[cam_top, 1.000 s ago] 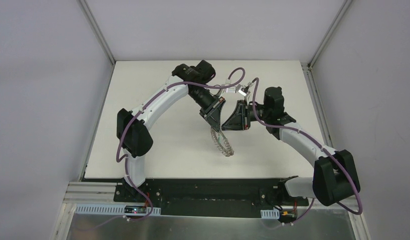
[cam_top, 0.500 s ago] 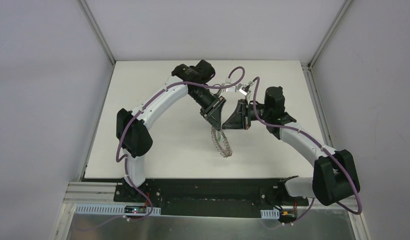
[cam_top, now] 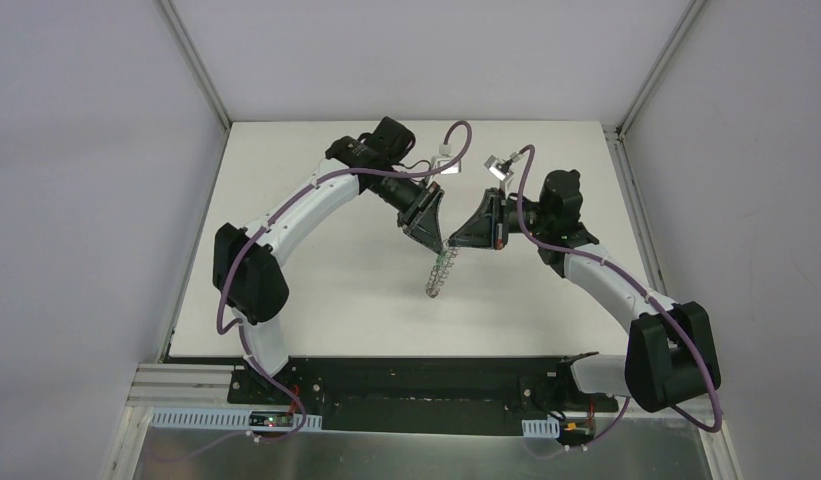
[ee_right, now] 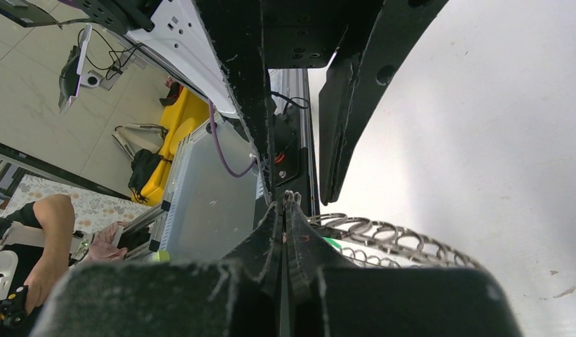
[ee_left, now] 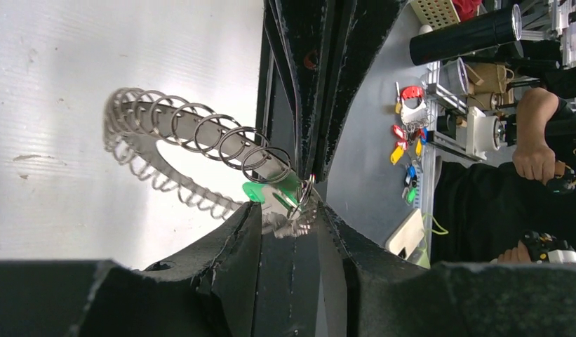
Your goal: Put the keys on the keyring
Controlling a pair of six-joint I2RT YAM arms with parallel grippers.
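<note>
The keyring (cam_top: pixel 436 275), a grey metal ring fringed with wire loops, hangs edge-on above the white table (cam_top: pixel 316 250), below where the two grippers meet. My left gripper (cam_top: pixel 439 240) is opening around the small key; its green head (ee_left: pixel 267 191) sits at the fingertips against the ring (ee_left: pixel 193 130). In the left wrist view my left gripper (ee_left: pixel 288 210) shows the silver blade between its fingers. My right gripper (cam_top: pixel 453 243) comes in from the right, tip to tip with the left. In its own view it (ee_right: pixel 286 203) is shut on a wire loop of the ring (ee_right: pixel 390 235).
The table is boxed in by grey walls with metal corner posts (cam_top: pixel 191 60). The black base rail (cam_top: pixel 416 380) runs along the near edge. Purple cables (cam_top: pixel 466 140) loop over both wrists.
Both wrists have shifted back and their tips have closed together. The ring has lifted and swung from a slanted curve to hang nearly edge-on, more to the left.
</note>
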